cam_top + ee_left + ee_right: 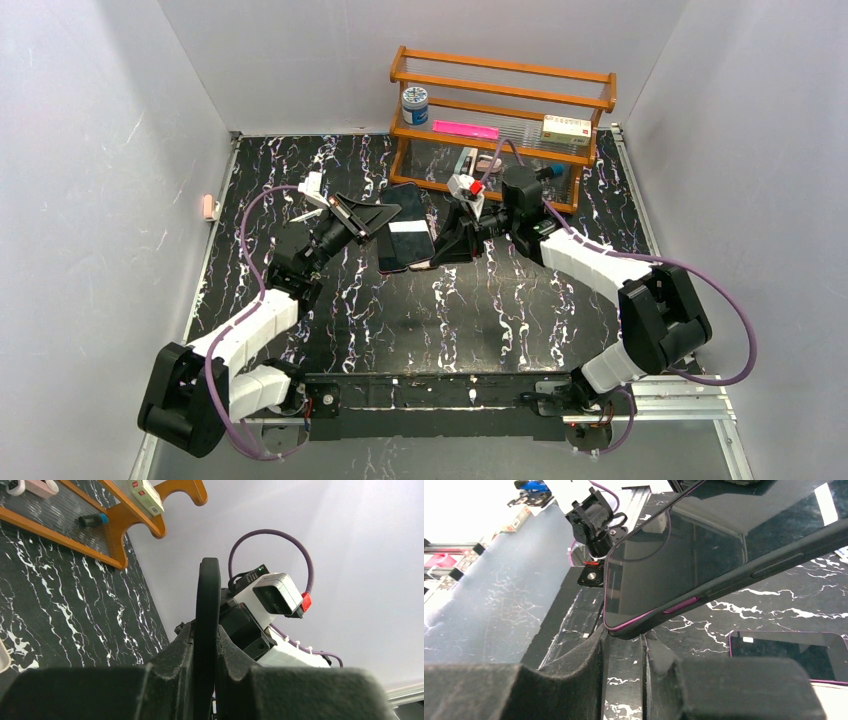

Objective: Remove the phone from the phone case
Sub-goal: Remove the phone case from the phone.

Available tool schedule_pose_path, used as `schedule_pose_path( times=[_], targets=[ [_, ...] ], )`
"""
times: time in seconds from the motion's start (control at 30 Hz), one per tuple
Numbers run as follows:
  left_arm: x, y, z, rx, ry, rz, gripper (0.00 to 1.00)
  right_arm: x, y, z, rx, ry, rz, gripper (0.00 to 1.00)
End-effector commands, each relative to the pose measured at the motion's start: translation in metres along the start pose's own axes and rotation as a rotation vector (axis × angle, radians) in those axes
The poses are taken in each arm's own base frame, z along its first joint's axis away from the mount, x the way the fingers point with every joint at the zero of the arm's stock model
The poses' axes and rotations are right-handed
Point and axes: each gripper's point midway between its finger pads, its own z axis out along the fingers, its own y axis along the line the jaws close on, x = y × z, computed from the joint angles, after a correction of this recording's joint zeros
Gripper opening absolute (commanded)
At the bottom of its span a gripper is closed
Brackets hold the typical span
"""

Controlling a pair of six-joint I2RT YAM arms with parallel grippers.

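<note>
Two grips | left fingers (170, 667) clamp phone case (207, 605) edge | right fingers (569, 680) pinch its corner (phone (664, 565) seated inside)

Left arm: reaches forward and inward, elbow bent.
Left gripper (383, 220): fingers pinched on phone case (207, 605) edge.
Right arm: reaches forward and inward.
Right gripper (441, 250): fingers clamp its corner.

We see a black table (480, 310) veined with white, and at its far edge a wooden rack (490, 143) stands directly on it. On the rack's upper shelf sit a blue-lidded jar (414, 104), a pink strip (465, 130) and a small box (566, 128). From the right wrist we also see a dark, purple-edged slab (784, 655) lying flat on the tabletop; what it is we cannot tell.
</note>
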Motion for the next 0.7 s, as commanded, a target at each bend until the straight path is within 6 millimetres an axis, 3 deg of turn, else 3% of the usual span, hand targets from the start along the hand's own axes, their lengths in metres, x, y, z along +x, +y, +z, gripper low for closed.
schedule_pose_path(
  times=[0.0, 0.3, 0.5, 0.53, 0.67],
  targets=[
    [0.024, -0.048, -0.003, 0.141, 0.133, -0.019, 0.0, -0.035, -0.049, 0.004, 0.253, 0.015, -0.264, 0.01],
    [0.024, -0.05, -0.003, 0.15, 0.133, -0.014, 0.0, -0.037, -0.066, 0.012, 0.362, 0.092, -0.341, 0.01],
    [0.015, -0.052, -0.009, 0.161, 0.051, 0.03, 0.0, -0.039, -0.072, 0.003, 0.476, 0.057, -0.264, 0.01],
    [0.011, -0.05, -0.01, 0.156, 0.021, 0.041, 0.0, -0.037, -0.068, 0.002, 0.483, 0.041, -0.249, 0.03],
    [-0.002, -0.038, -0.012, 0.119, -0.076, 0.053, 0.0, -0.041, -0.047, -0.001, 0.488, -0.05, -0.179, 0.28]
  ],
)
